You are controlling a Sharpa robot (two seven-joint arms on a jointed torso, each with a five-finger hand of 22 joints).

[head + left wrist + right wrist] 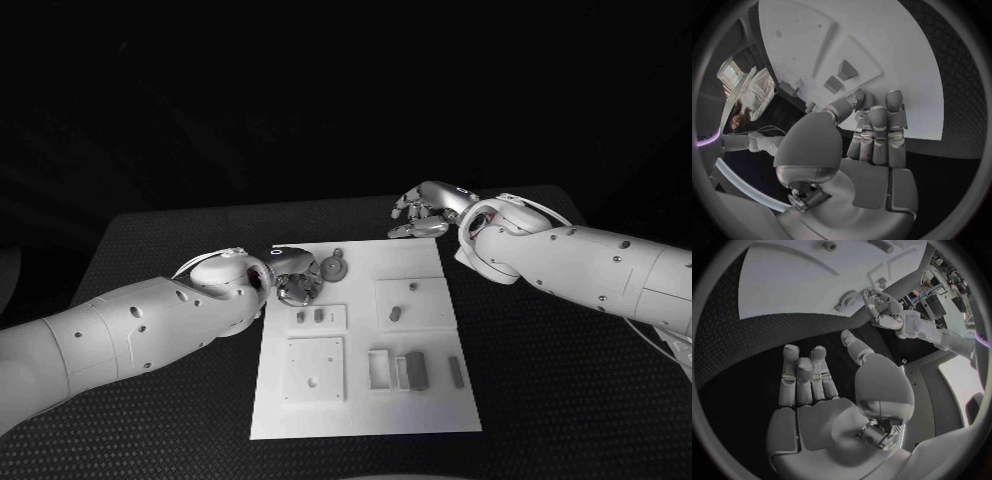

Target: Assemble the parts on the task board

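Observation:
The white task board [361, 410] lies in the middle of the black table. My left hand [296, 275] hovers over the board's far left corner, its fingers beside a round toothed part [335, 268]; nothing is in it. In the left wrist view the left hand [873, 135] curls its fingers side by side over the board's edge [904, 75], near two small dark parts [847, 70]. My right hand [430, 212] hangs over the table just beyond the board's far right corner, holding nothing. In the right wrist view the right hand [811, 385] has bent fingers above the black mat.
On the board stand a small raised plate with two pegs [320, 317], a plate with two dark pieces [408, 300], a square plate [315, 368], an open tray with blocks [401, 370] and a dark bar [456, 371]. Black table surrounds the board.

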